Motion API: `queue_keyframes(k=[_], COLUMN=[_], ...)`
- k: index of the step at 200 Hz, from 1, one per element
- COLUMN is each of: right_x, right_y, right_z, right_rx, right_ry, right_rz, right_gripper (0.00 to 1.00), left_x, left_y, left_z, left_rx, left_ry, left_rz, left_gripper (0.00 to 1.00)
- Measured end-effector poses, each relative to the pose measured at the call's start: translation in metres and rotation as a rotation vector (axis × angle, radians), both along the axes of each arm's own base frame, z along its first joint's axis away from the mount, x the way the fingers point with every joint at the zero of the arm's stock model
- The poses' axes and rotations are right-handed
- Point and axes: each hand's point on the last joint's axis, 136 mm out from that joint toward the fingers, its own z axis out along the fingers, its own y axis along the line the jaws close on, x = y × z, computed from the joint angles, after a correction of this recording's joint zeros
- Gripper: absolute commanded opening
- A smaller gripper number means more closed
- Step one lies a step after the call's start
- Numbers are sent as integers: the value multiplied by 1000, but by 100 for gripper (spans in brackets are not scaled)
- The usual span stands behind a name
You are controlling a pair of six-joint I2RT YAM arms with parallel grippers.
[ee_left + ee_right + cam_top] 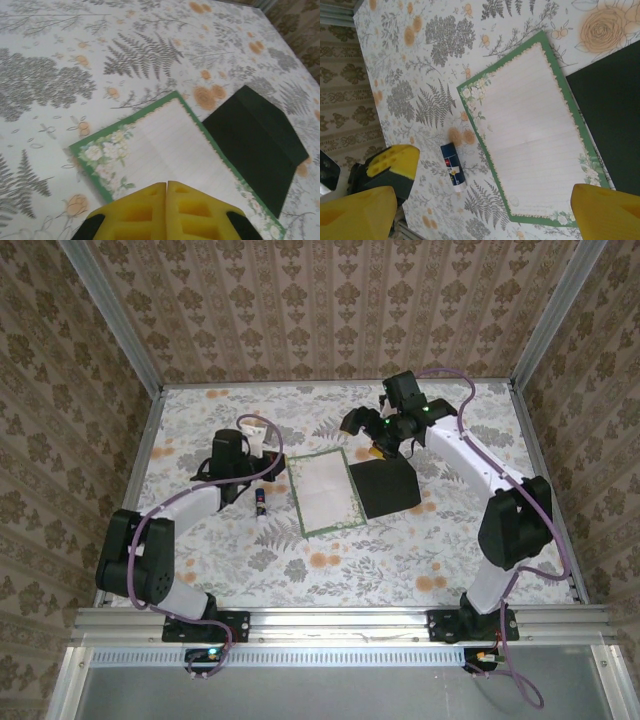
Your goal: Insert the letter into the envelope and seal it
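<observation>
A: Top view, what have you got?
B: Letter (325, 490) lies flat, envelope (388, 485) touching its right edge, glue stick (260, 505) to its left.
A: Left wrist?
B: Your left gripper (166, 184) is pressed together, empty, above the letter.
A: Right wrist?
B: Your right gripper (480, 212) is spread wide, empty.

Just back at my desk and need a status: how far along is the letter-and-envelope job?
Done: nothing yet. The letter lies flat beside the envelope, not inside it. In hand: nothing; the left gripper is shut and empty near the letter, the right gripper open and empty above it. Left: putting the letter in and sealing the envelope; the glue stick lies to the letter's left.
</observation>
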Motion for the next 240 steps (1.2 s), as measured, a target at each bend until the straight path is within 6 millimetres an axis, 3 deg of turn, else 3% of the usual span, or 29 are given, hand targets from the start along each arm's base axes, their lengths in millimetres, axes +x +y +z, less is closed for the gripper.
queue_keyframes(k=[16,44,68,118,193,240], right_x=[0,-1,-6,-35,-50,-51], right_y=[1,1,-1,-9,-13,-14], right_z=[-3,-7,-22,-61,-63,-64], right_rx=[2,1,-4,-16,11,13], right_ry=[10,21,43,108,79,71], right_rz=[4,2,-4,-9,-16,-17], right_gripper=[93,94,94,92,93,93], left_x=[5,20,28,55,54,60], left_y=[12,25,14,-3,-12,-13], left_z=[-11,-41,-54,-47,-75,-72], left_rx=[-12,-44,-71,-122,-93,-85], left_ry=[56,198,279,290,371,360], left_rz=[35,70,33,-24,-45,-49], left_gripper=[55,70,72,71,70,69])
